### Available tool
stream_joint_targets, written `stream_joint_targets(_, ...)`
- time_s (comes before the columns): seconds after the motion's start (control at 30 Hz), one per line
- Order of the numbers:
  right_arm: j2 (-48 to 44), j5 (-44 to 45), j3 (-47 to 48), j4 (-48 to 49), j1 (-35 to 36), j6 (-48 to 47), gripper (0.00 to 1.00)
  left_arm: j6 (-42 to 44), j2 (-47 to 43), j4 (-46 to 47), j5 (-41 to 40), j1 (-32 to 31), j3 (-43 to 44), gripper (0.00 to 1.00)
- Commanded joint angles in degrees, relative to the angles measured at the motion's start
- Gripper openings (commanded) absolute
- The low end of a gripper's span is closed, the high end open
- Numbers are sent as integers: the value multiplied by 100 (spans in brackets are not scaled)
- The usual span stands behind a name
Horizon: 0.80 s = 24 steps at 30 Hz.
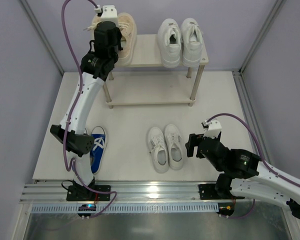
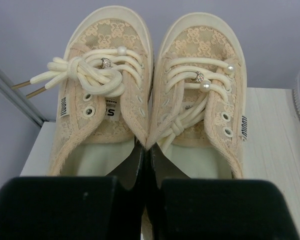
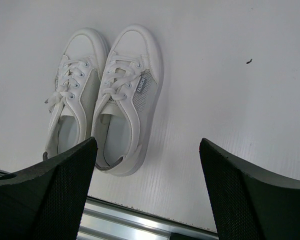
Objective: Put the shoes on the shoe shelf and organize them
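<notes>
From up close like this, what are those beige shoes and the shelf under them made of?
The beige shoes look like woven, lace-patterned fabric, matte, with smooth rubbery cream toe caps; their laces are thick cord carrying pearl-like beads. The shelf board looks like pale wood or laminate, judging by its fine grain lines; its legs look like tan wood.
</notes>
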Motion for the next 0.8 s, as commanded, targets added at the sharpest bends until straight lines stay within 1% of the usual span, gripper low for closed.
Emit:
stream_joint_targets(0.0,19,38,75,173,10,122,85,-385,-389,992,-193,32,358,0)
stream_joint_targets(0.17,54,3,48,226,19,140,85,-745,-468,825,-386,23,156,0)
stream_joint_targets(0.33,80,12,39,191,19,131,85,-807,-424,763,-342,32,146,0)
stream_joint_targets(0.47,36,21,-4,243,19,140,85,-904,-380,544,-342,23,155,0)
stream_joint_targets(0.63,98,-6,4,244,19,140,85,-931,-424,534,-290,32,32,0)
stream_joint_targets(0.7,115,-6,-4,244,19,149,85,-913,-442,569,-281,23,32,15)
stream_joint_targets(0.73,115,-6,-5,252,19,149,85,-861,-450,613,-272,23,32,26)
stream_joint_targets(0.77,107,-6,-13,261,19,157,85,-843,-450,631,-281,23,32,32)
